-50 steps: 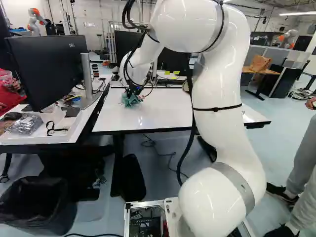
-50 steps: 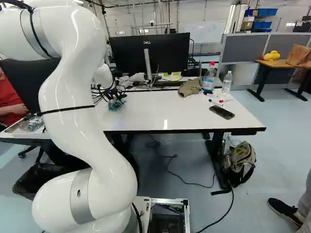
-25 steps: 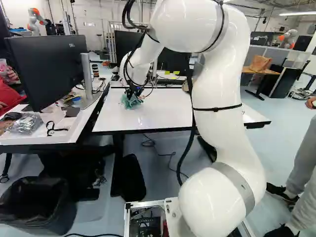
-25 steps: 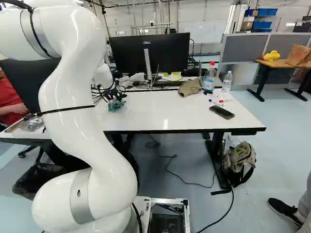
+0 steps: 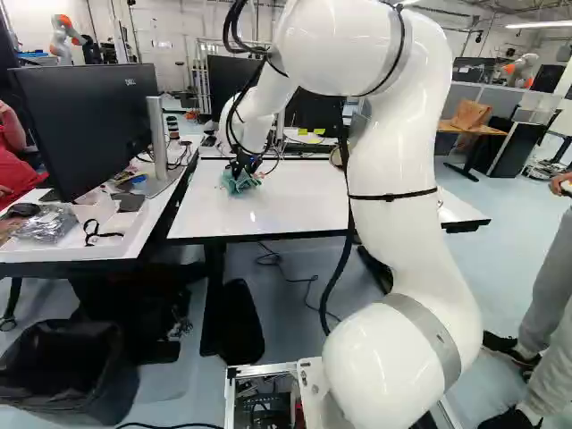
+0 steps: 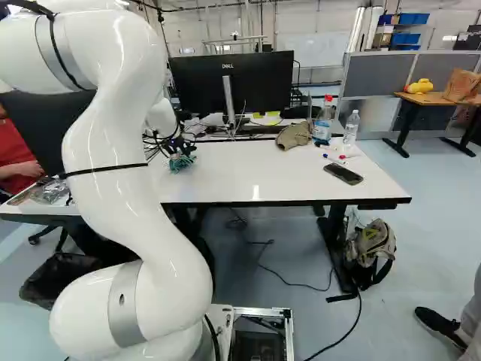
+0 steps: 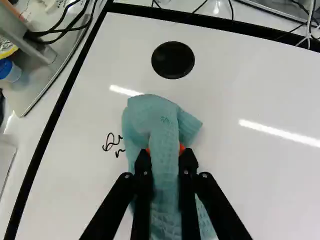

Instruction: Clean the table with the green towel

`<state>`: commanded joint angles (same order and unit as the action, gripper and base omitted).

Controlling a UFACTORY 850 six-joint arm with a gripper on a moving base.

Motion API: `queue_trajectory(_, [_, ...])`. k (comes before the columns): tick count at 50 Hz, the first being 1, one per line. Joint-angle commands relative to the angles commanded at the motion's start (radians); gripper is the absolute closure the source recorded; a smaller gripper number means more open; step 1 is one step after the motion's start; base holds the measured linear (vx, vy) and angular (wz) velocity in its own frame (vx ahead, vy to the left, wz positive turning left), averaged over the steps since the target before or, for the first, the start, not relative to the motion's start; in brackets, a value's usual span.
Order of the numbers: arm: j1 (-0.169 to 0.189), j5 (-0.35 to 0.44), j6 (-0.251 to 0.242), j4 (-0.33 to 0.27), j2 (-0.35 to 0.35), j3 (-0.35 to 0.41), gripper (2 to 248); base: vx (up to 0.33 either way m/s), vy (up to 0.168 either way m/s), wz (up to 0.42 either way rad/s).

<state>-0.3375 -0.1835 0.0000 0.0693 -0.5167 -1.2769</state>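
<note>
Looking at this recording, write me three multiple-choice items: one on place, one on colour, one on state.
1. Where is the phone?
A) On the floor
B) On the white table
C) Inside the backpack

2. What colour is the towel?
A) Red
B) Yellow
C) Blue-green

3. How are the fingers?
A) Shut on the towel
B) Open and empty
C) Shut on a bottle

B: the right base view shows it on the tabletop.
C: the wrist view shows its colour.
A: both fingers press it between them.
</note>
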Motion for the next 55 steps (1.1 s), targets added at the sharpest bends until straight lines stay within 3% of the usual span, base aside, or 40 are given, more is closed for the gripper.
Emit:
queue_trajectory(12, [-0.002, 0.0, 0.0, 0.0, -0.049, -0.066, 191, 0.0, 0.0, 0.0])
queue_trajectory(28, [-0.031, 0.0, 0.0, 0.0, -0.098, -0.134, 191, 0.0, 0.0, 0.0])
queue_trajectory(55, [-0.1, 0.0, 0.0, 0.0, -0.062, -0.084, 191, 0.0, 0.0, 0.0])
